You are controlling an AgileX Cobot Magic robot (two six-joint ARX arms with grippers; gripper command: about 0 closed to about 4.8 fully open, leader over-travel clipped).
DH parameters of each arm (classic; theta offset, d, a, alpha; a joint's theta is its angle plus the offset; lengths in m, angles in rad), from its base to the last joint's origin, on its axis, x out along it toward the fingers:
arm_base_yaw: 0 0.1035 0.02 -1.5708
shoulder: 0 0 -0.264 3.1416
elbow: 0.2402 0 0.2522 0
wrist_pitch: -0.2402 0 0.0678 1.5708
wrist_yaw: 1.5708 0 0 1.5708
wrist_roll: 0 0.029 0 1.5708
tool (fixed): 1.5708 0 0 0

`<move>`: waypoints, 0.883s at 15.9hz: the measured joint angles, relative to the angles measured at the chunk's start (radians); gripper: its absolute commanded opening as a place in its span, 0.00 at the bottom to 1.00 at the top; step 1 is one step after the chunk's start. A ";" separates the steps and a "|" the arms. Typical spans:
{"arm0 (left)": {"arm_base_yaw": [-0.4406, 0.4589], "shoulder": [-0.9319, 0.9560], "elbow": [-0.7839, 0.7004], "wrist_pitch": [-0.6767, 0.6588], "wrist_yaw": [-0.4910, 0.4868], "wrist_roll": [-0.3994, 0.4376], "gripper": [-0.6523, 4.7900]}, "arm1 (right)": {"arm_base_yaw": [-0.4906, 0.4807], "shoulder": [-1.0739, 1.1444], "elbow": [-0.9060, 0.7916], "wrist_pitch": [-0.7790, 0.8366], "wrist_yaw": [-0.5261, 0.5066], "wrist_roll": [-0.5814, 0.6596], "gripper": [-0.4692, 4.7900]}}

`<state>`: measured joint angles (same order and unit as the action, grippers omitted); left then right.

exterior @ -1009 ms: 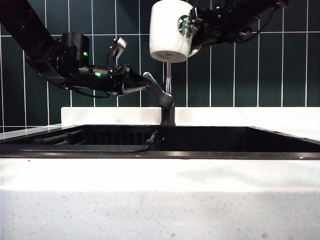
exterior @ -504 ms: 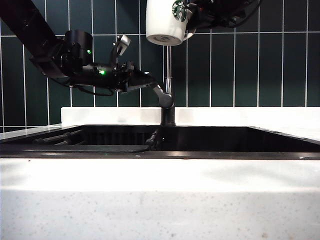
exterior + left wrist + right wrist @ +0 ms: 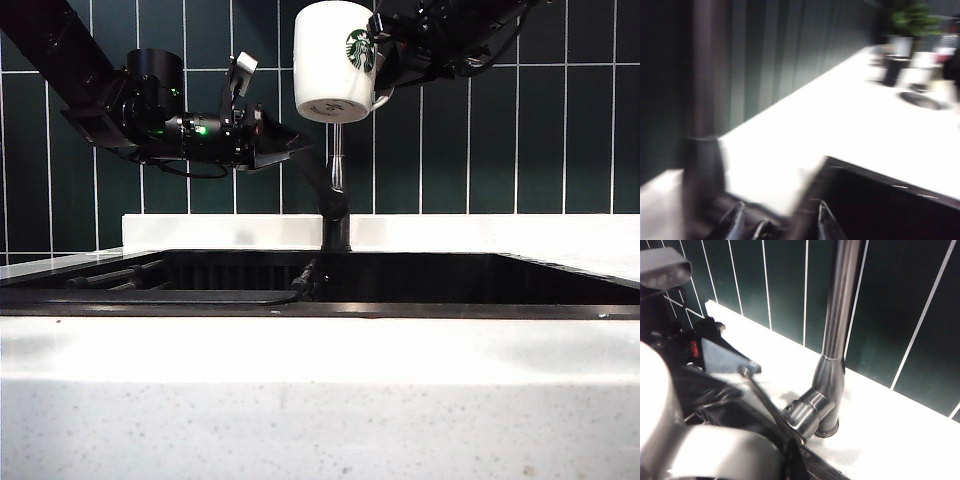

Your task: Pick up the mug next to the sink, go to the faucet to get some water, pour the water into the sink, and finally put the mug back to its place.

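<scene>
The white mug (image 3: 335, 60) with its green logo hangs upright, high in front of the faucet (image 3: 337, 190), and hides the tap's top. My right gripper (image 3: 385, 60) is shut on the mug's handle side from the right. In the right wrist view, the mug (image 3: 660, 405) fills the near corner beside the faucet pipe (image 3: 840, 315) and its lever (image 3: 770, 405). My left gripper (image 3: 290, 140) is open at the lever, left of the pipe. Its blurred fingers (image 3: 735, 222) straddle the lever by the pipe (image 3: 705, 100). The dark sink (image 3: 320, 308) lies below.
The white speckled countertop (image 3: 320, 400) runs across the front and a dark tiled wall (image 3: 480, 120) stands behind. A dark rack (image 3: 110, 275) and a hose (image 3: 300, 280) lie in the basin. A potted plant and a dark cup (image 3: 895, 70) stand far along the counter.
My left gripper has risen at the faucet lever, and the lever has tilted up with it. The mug rose a little, then came back down to about the same height.
</scene>
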<state>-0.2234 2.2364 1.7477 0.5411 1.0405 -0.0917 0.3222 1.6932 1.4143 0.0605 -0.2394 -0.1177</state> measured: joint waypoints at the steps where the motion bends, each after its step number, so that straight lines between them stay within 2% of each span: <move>1: 0.000 0.000 0.000 -0.001 0.034 -0.022 0.46 | 0.000 0.000 0.000 -0.001 0.000 -0.001 0.09; 3: 0.000 -0.001 0.000 0.000 0.085 -0.037 0.46 | 0.000 0.000 0.000 -0.001 0.000 -0.004 0.09; 5: -0.001 -0.002 0.000 0.002 0.081 -0.035 0.46 | 0.000 0.000 0.000 -0.005 0.000 -0.005 0.09; 10: -0.006 -0.003 0.000 0.004 -0.069 0.027 0.46 | 0.000 0.000 0.000 -0.019 0.000 -0.013 0.09; 13: -0.006 -0.003 0.001 -0.009 -0.074 0.036 0.46 | 0.000 0.000 0.000 -0.024 0.000 -0.029 0.09; 14: -0.006 -0.003 0.004 -0.052 -0.076 0.070 0.46 | 0.000 0.000 0.000 -0.025 0.001 -0.029 0.09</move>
<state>-0.2295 2.2330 1.7519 0.4892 0.9649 -0.0219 0.3222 1.6936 1.4139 0.0357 -0.2382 -0.1471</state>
